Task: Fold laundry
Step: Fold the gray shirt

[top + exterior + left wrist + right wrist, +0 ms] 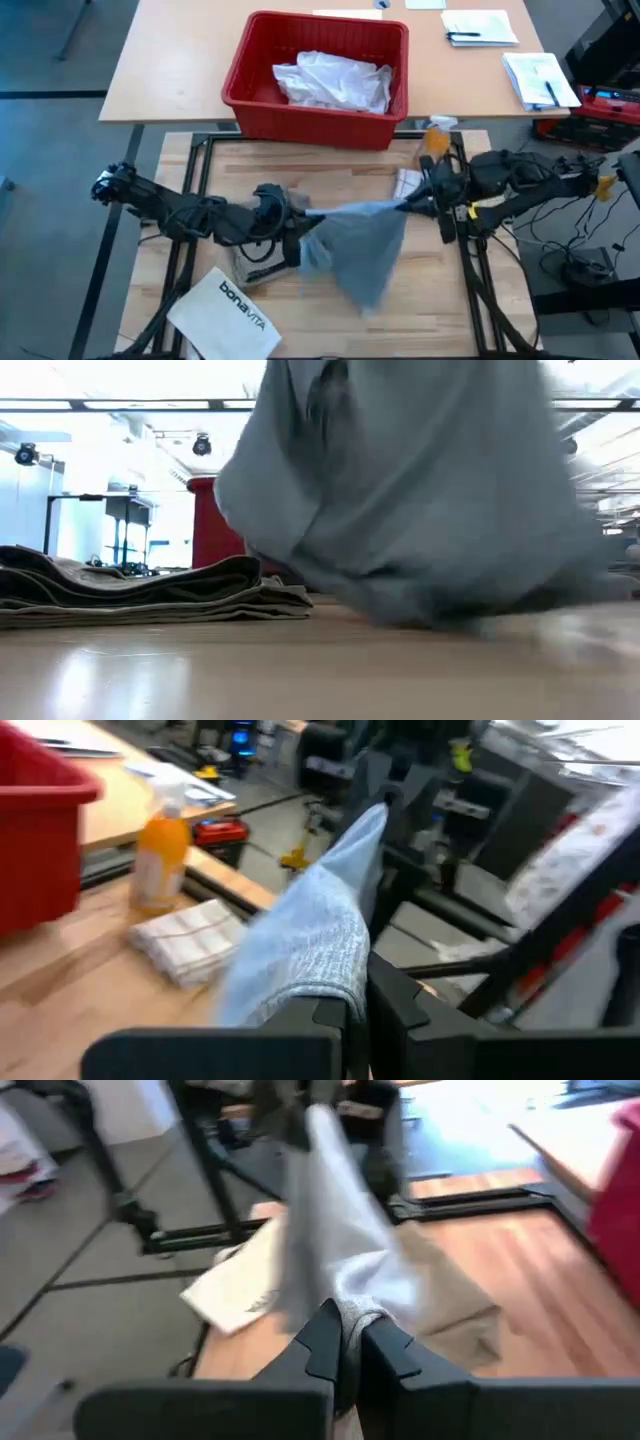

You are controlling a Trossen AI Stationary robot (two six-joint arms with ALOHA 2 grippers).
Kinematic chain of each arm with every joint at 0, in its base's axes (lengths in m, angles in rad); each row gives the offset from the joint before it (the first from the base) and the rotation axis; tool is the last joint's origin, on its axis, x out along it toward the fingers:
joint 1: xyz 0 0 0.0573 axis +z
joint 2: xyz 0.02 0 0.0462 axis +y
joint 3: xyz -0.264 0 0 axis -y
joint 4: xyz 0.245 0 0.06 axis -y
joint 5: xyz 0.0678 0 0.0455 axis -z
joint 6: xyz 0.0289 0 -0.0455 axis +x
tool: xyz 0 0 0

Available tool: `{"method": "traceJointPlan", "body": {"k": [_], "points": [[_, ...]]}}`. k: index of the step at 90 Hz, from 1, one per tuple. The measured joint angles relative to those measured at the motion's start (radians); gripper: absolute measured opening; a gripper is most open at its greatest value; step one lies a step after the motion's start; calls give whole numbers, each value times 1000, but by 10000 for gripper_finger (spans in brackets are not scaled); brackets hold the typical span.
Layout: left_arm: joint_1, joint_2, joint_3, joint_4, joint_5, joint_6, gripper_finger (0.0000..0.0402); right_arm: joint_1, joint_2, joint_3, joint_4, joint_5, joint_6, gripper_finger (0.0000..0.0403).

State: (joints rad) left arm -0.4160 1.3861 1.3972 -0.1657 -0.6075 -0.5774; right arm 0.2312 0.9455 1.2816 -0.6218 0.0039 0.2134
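arms: two, dark, jointed | right arm: yellow markings | fingers: dark, angular

Even overhead light falls across the desk, casting only soft shadows. At desk level, ceiling strips and bright windows blow out the background, and glare streaks the wood. The hanging grey T-shirt is motion-blurred; both wrist views smear heavily.

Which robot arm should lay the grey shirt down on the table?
Probably both together. The left gripper and right gripper each pinch one end of the grey T-shirt, stretched between them, so neither alone is better placed.
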Motion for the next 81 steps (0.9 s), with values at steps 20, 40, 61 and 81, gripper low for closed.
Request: {"method": "traceJointPlan", "body": {"k": [20,40,61,81], "points": [[-19,0,32,22,84,45,0,5,-1,3,24,-127,1,0],[-26,-10,46,-21,13,60,0,4,-11,3,22,54,-2,0],[-31,-14,48,-45,-6,19,0,8,-28,4,25,5,21,0],[-99,17,48,28,-142,90,0,78,-16,-14,133,28,26,0]]}}
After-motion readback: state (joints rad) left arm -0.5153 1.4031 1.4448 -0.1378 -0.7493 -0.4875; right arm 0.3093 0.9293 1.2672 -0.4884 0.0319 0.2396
